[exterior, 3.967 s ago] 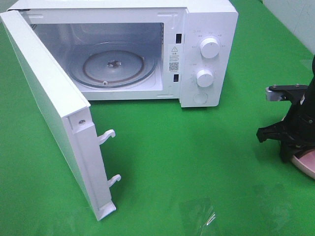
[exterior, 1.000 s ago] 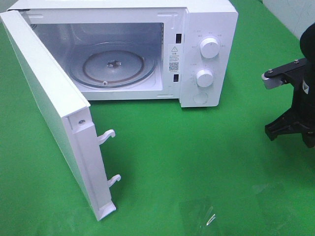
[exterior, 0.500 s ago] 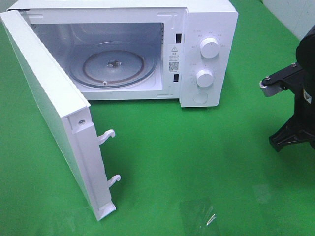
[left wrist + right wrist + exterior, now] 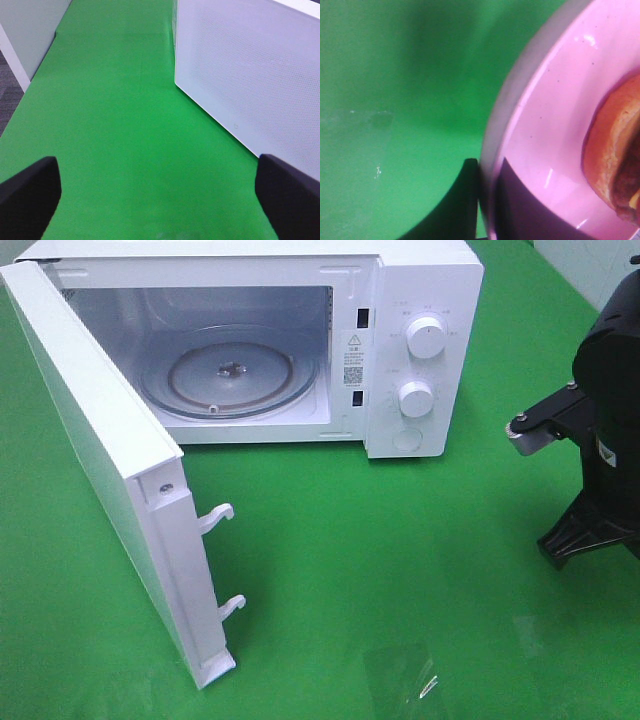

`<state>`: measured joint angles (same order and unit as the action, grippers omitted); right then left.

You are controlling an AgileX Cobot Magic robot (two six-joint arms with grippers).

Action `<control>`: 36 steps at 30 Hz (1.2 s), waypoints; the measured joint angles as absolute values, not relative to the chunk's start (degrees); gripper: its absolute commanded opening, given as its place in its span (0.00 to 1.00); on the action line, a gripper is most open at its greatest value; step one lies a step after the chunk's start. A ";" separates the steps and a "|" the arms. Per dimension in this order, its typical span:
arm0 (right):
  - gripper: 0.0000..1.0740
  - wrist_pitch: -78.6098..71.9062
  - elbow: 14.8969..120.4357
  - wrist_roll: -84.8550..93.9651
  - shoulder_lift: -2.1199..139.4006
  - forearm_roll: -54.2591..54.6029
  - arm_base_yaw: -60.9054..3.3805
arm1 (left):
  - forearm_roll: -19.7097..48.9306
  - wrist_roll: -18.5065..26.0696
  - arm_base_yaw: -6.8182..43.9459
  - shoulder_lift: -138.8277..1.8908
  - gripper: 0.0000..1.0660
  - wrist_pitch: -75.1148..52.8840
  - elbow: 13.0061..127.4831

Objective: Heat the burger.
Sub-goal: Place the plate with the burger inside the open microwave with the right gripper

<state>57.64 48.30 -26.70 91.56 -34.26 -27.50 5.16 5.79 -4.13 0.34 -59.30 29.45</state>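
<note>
In the right wrist view the burger (image 4: 615, 155) shows its brown bun at the frame's edge, resting on a round pink plate (image 4: 555, 125). My right gripper (image 4: 487, 202) is shut on the plate's rim, one dark finger under it and one on top. Plate and burger hang above the green cloth. In the exterior high view only the right arm (image 4: 605, 430) shows, at the right edge; plate and burger are out of that frame. My left gripper (image 4: 160, 200) stands open with nothing between its black fingers (image 4: 27, 195), low over the cloth beside the microwave door's outer face (image 4: 250, 75).
A white microwave (image 4: 425, 280) stands at the back, its door (image 4: 100, 460) swung wide open toward the front left. A bare glass turntable (image 4: 230, 375) lies inside. A scrap of clear film (image 4: 405, 680) lies on the green cloth near the front edge.
The right arm has shifted left, toward the microwave, over the last second. Four seconds ago the plate's edge showed low at the lower right; it is now out of the exterior view.
</note>
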 measured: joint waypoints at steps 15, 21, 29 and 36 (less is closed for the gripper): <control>0.00 58.10 43.95 -26.64 90.64 -34.55 -33.52 | 5.16 5.79 -4.13 0.34 0.94 -59.30 29.45; 0.00 57.24 41.54 -26.64 85.77 -35.52 -35.58 | 5.16 5.79 -4.13 0.34 0.94 -59.30 29.45; 0.00 57.30 37.47 -25.21 79.18 -36.10 -35.81 | 5.16 5.79 -4.13 0.34 0.94 -59.30 29.45; 0.00 57.41 34.66 -23.43 74.08 -35.98 -35.81 | 5.16 5.79 -4.13 0.34 0.94 -59.30 29.45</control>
